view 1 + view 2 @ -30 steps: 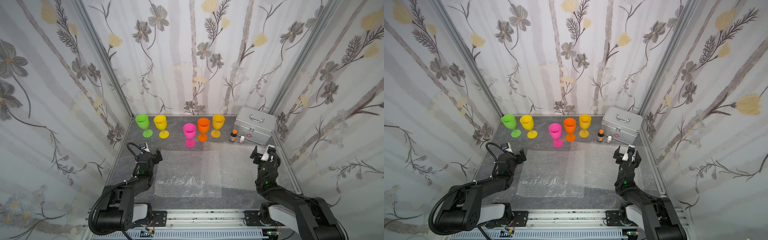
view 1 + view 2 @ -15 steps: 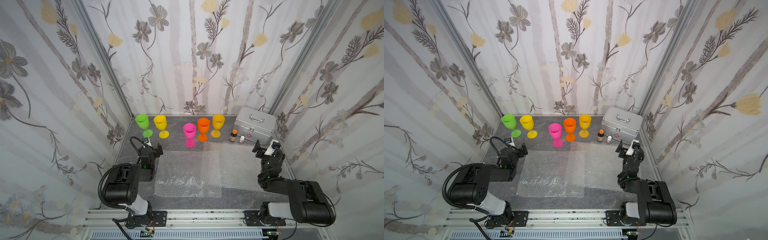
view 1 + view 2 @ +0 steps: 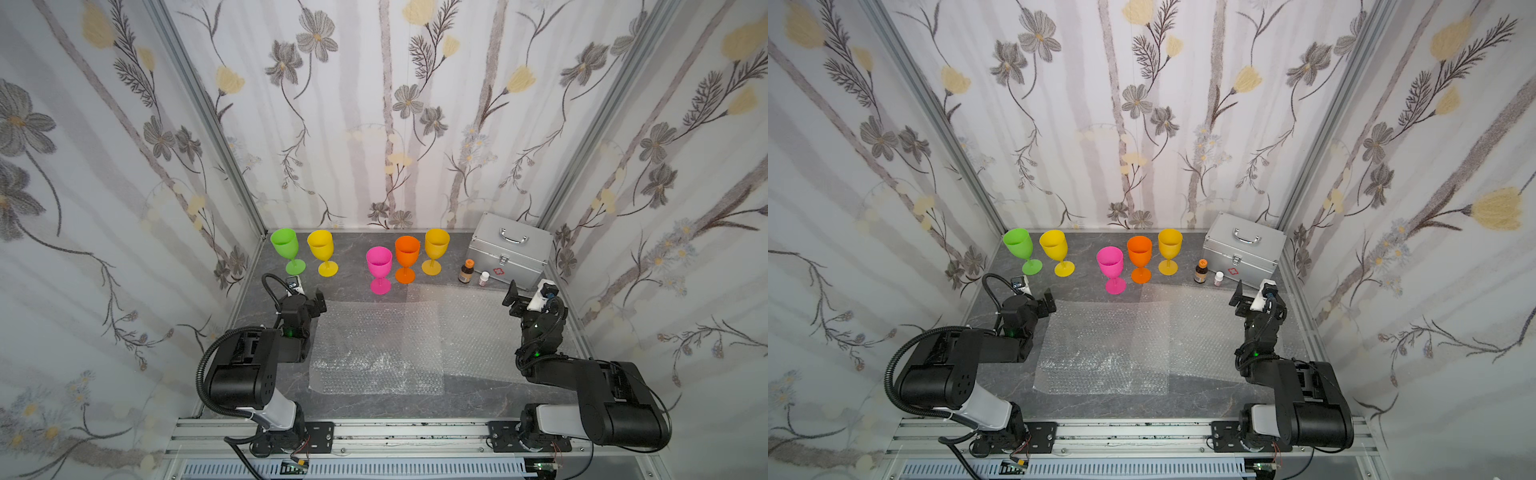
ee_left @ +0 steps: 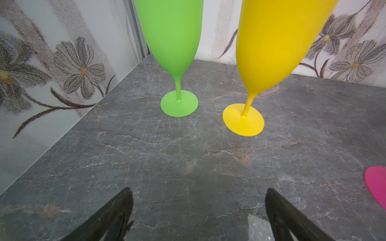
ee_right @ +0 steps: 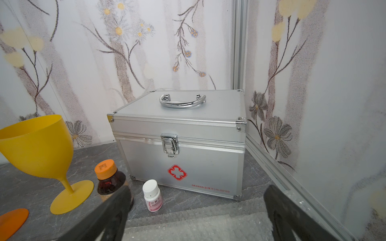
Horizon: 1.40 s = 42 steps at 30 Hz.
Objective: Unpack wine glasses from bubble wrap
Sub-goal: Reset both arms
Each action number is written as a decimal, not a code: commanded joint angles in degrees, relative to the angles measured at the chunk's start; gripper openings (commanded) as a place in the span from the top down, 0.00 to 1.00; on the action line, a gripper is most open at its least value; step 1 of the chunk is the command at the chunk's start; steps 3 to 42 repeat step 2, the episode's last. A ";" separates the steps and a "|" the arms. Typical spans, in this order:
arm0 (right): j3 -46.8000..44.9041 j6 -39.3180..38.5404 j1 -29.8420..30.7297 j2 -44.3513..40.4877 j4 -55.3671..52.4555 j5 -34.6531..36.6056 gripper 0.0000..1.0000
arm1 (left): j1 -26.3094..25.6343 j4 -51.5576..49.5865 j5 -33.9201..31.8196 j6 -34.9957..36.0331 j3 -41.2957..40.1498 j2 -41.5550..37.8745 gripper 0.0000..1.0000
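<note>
Along the far wall, both top views show five upright, unwrapped cups on the grey table (image 3: pixel 374 401). The lime green goblet (image 3: pixel 285 245) and yellow goblet (image 3: pixel 321 248) stand at the left. Further right come the hot pink goblet (image 3: pixel 379 262), set a little nearer, the orange goblet (image 3: pixel 407 252) and the amber-yellow goblet (image 3: pixel 436 244). Nearer, between the two arms, the bubble wrap (image 3: pixel 374 345) lies flat as two overlapping sheets. A silver case (image 3: pixel 509 249) sits in the far right corner, with a brown bottle (image 3: pixel 466 272) and a small white bottle (image 3: pixel 484 278) just in front of it. Only the wrist views show the fingers plainly. The left gripper (image 4: pixel 198 191) has its jaws spread wide and empty over bare table, facing the green and yellow feet; a sliver of pink foot and a crumpled corner of wrap beside one finger also show. The right gripper (image 5: pixel 197 188) is likewise wide apart and empty above the wrap's far edge. It faces the case's latch and red cross, details too small to read from above, and of the goblets it sees only the amber-yellow one and an edge of the orange foot.
</note>
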 commanded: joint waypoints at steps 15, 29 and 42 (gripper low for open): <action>0.01 0.14 0.01 -0.05 1.45 -0.64 0.00 | -0.36 0.85 -1.12 0.27 0.12 -0.01 0.00; 0.01 0.14 0.01 -0.05 1.45 -0.64 0.00 | -0.36 0.85 -1.12 0.27 0.12 -0.01 0.00; 0.01 0.14 0.01 -0.05 1.45 -0.64 0.00 | -0.36 0.85 -1.12 0.27 0.12 -0.01 0.00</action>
